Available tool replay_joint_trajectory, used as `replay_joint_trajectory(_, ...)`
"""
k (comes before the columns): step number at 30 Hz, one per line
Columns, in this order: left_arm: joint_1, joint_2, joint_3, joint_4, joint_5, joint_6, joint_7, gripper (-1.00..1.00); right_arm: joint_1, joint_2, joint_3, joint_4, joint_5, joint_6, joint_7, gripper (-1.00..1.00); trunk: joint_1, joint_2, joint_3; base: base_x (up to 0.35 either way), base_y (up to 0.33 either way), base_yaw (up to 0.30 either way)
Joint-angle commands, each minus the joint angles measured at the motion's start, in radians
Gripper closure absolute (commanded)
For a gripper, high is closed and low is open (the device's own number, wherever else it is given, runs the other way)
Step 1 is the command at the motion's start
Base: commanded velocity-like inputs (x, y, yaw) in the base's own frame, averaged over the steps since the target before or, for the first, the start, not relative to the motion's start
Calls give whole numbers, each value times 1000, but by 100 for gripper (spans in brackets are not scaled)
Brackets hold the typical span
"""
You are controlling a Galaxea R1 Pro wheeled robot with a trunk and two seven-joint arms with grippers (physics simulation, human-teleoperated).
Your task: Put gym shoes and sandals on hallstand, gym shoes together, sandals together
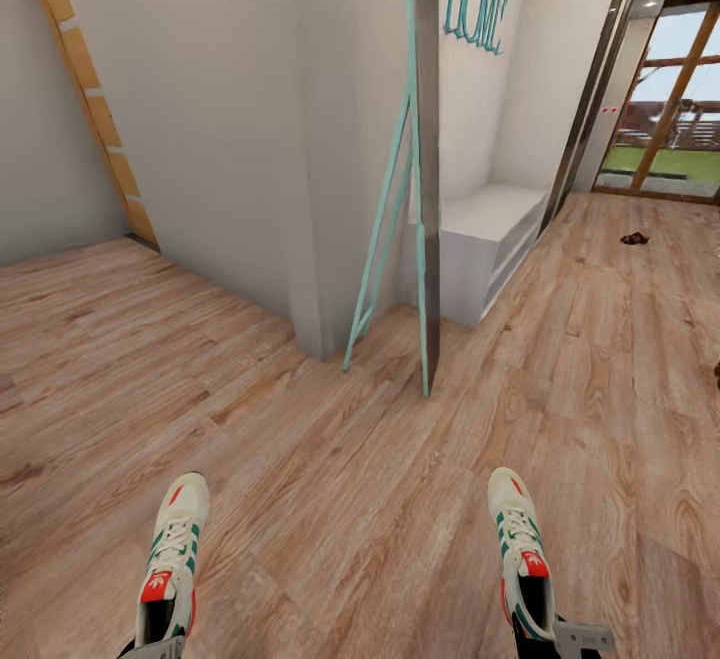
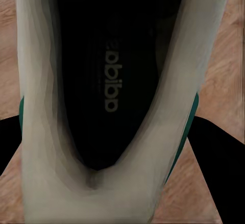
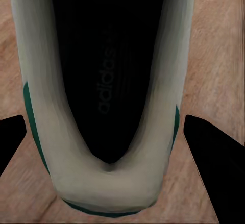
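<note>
The left end effector (image 1: 150,647) grips the heel of the left gym shoe (image 1: 172,559) at lower left; the right end effector (image 1: 565,639) grips the right gym shoe (image 1: 522,551) at lower right. A sandal (image 1: 634,237) lies on the corridor floor (image 1: 330,499), upper right, near the hallstand (image 1: 490,239).

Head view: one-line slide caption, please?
Each gripper holds a gym shoe (left, right) above the corridor floor, facing a leaning mirror.

Open floor (image 1: 330,499) (mirror (image 1: 400,209) ahead)
</note>
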Motion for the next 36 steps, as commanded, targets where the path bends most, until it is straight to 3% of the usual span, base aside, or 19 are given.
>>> replay_joint_trajectory(1, -1, -1, 8, 0, -7, -3, -9, 100, -1, 1, -4, 1, 8, -3, -1, 100, -1, 0, -1, -233, -179, 0)
replay_joint_trajectory(8, -1, -1, 8, 0, -7, -3, -9, 100, -1, 1, -4, 1, 8, -3, -1, 100, -1, 0, -1, -234, -182, 72)
replay_joint_trajectory(36, -1, -3, 8, 0, -7, -3, -9, 100, -1, 2, -4, 1, 8, -3, -1, 100, -1, 0, -1, -234, -184, 275)
